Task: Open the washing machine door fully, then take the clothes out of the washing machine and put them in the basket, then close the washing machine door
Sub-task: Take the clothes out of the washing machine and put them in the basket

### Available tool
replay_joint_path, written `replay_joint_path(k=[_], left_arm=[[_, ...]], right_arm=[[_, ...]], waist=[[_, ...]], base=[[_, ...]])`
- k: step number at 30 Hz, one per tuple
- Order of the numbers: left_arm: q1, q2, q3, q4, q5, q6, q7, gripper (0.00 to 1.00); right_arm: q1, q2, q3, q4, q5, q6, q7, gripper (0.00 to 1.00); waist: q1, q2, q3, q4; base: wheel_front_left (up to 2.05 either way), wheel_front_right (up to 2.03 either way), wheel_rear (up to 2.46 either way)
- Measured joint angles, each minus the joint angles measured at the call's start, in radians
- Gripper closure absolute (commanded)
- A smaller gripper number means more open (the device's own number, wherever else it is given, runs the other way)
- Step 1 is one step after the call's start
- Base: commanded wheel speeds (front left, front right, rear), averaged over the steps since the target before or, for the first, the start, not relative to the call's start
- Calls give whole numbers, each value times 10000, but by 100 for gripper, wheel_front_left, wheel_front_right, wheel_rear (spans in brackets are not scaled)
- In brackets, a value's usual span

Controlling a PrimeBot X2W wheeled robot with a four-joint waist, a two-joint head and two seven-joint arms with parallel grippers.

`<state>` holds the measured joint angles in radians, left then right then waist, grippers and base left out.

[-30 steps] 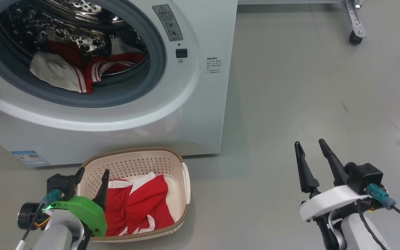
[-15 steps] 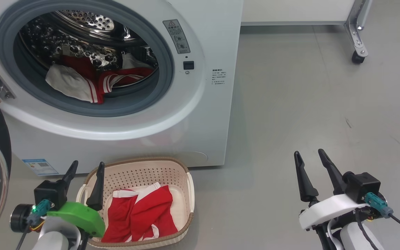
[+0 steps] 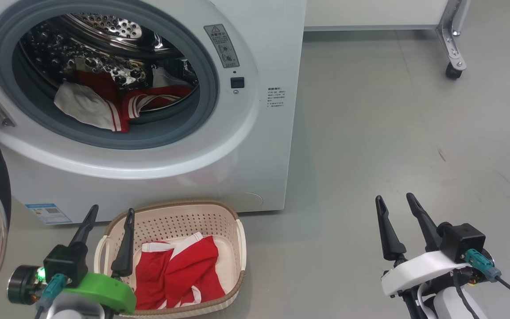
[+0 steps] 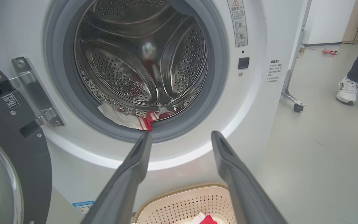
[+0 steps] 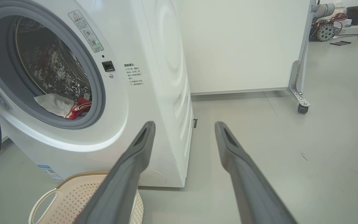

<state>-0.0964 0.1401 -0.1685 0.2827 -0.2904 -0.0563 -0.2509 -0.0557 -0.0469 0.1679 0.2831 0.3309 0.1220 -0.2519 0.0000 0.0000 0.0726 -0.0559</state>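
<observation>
Left wrist view: my left gripper (image 4: 180,134) stands wide and empty, aimed at the drum's (image 4: 141,62) bottom lip. I'd enter low and pinch the red-striped clothes (image 4: 126,119) at a bunched fold, clear of the gasket (image 4: 62,77).

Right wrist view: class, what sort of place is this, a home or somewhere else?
Probably a lab or workshop, not a home: the washing machine stands on a bare grey floor beside a wheeled white partition, with machine parts behind.
</observation>
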Motion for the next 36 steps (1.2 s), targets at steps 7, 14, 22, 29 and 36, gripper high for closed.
replay_joint_path(k=[7,14,22,29,36], left_arm=[[434,-109,123,-458,161,73,0,0],[664,-240,203,-800,334,71,0,0],[872,-322,364,-1099,387,59,0,0],[1039,-376,508,-1241,399,-15,0,0],[1057,-385,667,-1344,424,-15,-2,0]], right_arm=[[1,0,8,-50,0,0,0,0],[1,0,31,-75,0,0,0,0],[1,0,59,-86,0,0,0,0],[2,0,127,-123,0,0,0,0],[0,0,219,-213,0,0,0,0]], waist=[[0,0,42,-30],[0,0,62,-46],[0,0,66,-61],[0,0,121,-94],[0,0,432,-188]], base=[[0,0,0],[0,0,0],[0,0,0],[0,0,0],[0,0,0]])
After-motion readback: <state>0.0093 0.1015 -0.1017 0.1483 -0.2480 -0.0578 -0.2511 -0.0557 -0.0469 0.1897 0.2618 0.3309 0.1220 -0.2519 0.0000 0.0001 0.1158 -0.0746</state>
